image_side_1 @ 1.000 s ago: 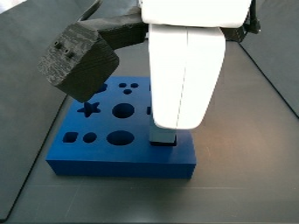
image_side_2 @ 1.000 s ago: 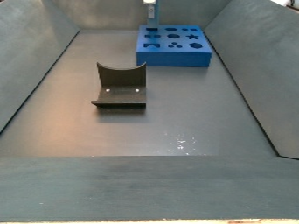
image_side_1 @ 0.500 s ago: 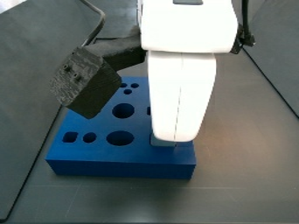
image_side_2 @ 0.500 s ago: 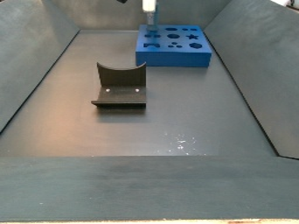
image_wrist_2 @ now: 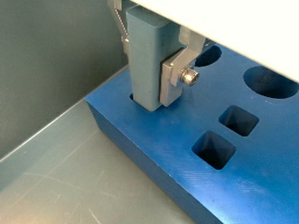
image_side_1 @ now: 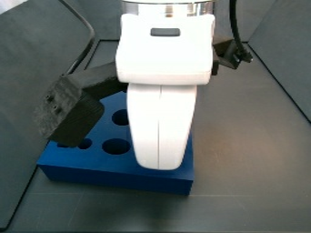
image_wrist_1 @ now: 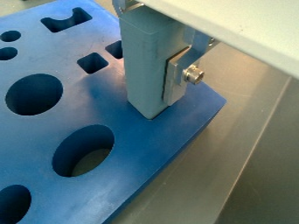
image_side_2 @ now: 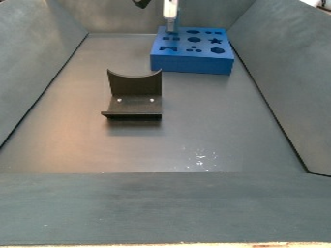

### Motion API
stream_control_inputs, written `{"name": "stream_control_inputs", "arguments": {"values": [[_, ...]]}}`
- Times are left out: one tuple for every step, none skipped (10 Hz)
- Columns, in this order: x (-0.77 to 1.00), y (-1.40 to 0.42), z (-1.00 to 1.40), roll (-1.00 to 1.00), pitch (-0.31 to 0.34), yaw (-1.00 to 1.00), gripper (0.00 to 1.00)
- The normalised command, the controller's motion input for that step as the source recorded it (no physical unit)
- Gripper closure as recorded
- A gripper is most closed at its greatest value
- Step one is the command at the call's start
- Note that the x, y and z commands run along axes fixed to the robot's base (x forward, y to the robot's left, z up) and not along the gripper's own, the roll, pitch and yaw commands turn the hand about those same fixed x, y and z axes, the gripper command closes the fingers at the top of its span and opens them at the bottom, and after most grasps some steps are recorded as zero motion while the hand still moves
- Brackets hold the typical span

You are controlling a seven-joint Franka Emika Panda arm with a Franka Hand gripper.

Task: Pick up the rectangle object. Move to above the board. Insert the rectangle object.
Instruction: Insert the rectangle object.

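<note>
My gripper point(image_wrist_1: 149, 70) is shut on the rectangle object point(image_wrist_1: 146, 52), a pale blue-grey bar held upright between the silver finger plates point(image_wrist_1: 176, 74). The bar's lower end is at the top face of the bright blue board point(image_wrist_1: 140, 175), near one corner. In a wrist view point(image_wrist_2: 149, 70) the bar point(image_wrist_2: 149, 44) meets the board point(image_wrist_2: 152, 133) at a dark opening; I cannot tell how deep it sits. In a side view the bar point(image_side_2: 169, 12) stands over the board's point(image_side_2: 195, 48) left end. The white hand point(image_side_1: 165, 82) hides the bar and much of the board point(image_side_1: 97, 173).
A dark block with a curved notch point(image_side_2: 132, 95) stands on the floor in front of the board. Grey sloping walls point(image_side_2: 39, 77) enclose the floor. A dark rough block on the wrist point(image_side_1: 67, 109) hangs beside the hand. Round and square holes point(image_wrist_2: 239, 121) lie near the bar.
My gripper has come down with the bar toward the board's corner. In a side view the white hand now covers more of the board.
</note>
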Motion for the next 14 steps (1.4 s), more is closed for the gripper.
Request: {"name": "stream_control_inputs", "arguments": {"values": [[-0.02,-0.26,-1.0,0.11,-0.129,-0.03,1.0],[-0.03,-0.12,-0.45,0.05,-0.157,-0.09,1.0],[0.0,0.0,-0.07,-0.02,-0.157,0.0,1.0],[0.05,0.26,-0.2,-0.23,-0.263,0.11,1.0],[0.18,0.57,-0.16,-0.62,-0.317,0.31,1.0],[0.0,0.29,0.0,-0.42,-0.08,0.16,1.0],[0.0,0.0,-0.02,0.03,-0.037,0.0,1.0],[0.0,-0.17,-0.27,0.53,-0.029,0.0,1.0],[0.18,-0.33,-0.49,0.89,0.0,-0.01,1.0],[0.19,-0.41,-0.63,0.75,0.0,0.0,1.0],[0.0,-0.09,-0.25,0.44,-0.146,0.0,1.0],[0.0,0.0,-0.06,0.01,-0.046,0.0,1.0],[0.05,0.0,-0.85,0.04,-0.294,0.0,1.0],[0.0,0.0,-1.0,0.13,-0.217,0.0,1.0]]}}
